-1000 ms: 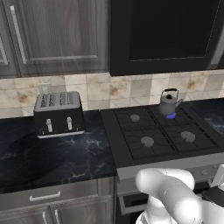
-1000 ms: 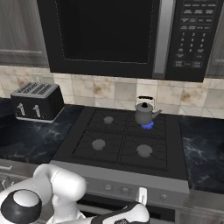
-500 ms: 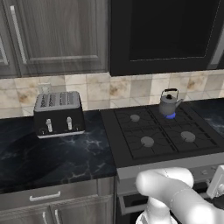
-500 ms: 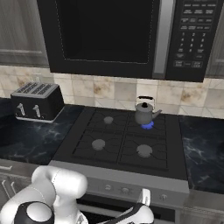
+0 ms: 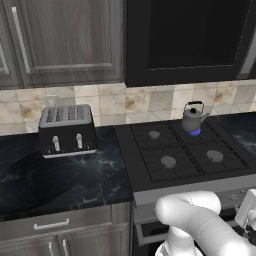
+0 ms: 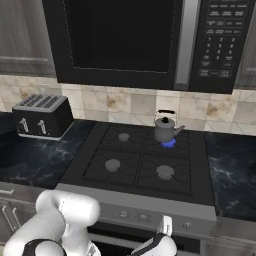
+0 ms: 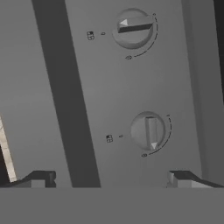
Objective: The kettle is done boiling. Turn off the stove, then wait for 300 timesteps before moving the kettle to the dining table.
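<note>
The grey kettle [image 5: 192, 119] [image 6: 165, 130] stands upright on the back right burner of the black stove [image 5: 150, 167] [image 6: 136, 176]. A blue flame [image 5: 195, 132] [image 6: 168, 144] burns under it. My gripper [image 7: 111, 180] [image 6: 164, 231] hangs low in front of the stove's silver front strip [image 6: 145, 216], open with nothing between its fingers. In the hand view two round knobs face me: one [image 7: 148, 130] just above the gap between the fingertips, the other [image 7: 133, 28] farther up. The dining table is out of view.
A black toaster [image 5: 67, 130] [image 6: 42, 116] stands on the black marble counter [image 5: 65, 180] left of the stove. A microwave with a keypad [image 6: 220, 42] hangs above the burners. Grey cabinet doors [image 5: 65, 40] are at upper left, drawers [image 5: 50, 225] below the counter.
The hand has edged slightly right and up toward the stove's front strip, with the arm shifting a little. Kettle and flame are unchanged.
</note>
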You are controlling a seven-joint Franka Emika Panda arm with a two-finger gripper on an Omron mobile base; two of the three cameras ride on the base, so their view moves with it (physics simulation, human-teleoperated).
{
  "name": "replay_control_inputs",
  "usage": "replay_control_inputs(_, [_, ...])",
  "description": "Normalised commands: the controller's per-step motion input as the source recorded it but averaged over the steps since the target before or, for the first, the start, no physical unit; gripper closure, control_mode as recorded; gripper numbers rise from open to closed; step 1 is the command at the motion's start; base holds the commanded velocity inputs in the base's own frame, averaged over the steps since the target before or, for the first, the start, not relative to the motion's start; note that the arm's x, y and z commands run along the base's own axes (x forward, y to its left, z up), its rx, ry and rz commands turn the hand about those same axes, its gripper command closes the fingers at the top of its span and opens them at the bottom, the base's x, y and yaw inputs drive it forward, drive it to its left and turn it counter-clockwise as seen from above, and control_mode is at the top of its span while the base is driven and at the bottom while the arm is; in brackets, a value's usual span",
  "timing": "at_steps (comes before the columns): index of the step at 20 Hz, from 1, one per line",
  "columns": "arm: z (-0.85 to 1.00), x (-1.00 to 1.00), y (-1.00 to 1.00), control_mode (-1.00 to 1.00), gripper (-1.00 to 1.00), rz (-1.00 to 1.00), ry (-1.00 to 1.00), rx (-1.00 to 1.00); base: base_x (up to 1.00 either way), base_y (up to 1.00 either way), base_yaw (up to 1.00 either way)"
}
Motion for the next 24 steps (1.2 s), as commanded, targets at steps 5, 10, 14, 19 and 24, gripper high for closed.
replay_control_inputs(5, [-0.15,0.12,0.0,-1.0,-1.0,0.0,0.0,0.0,0.0,0.0,0.0])
replay_control_inputs(10, [-0.12,0.17,0.0,-1.0,-1.0,0.0,0.0,0.0,0.0,0.0,0.0])
replay_control_inputs(14, [-0.19,0.19,0.0,-1.0,-1.0,0.0,0.0,0.0,0.0,0.0,0.0])
replay_control_inputs(19, [-0.28,0.18,0.0,-1.0,-1.0,0.0,0.0,0.0,0.0,0.0,0.0])
replay_control_inputs(24, [-0.3,0.19,0.0,-1.0,-1.0,0.0,0.0,0.0,0.0,0.0,0.0])
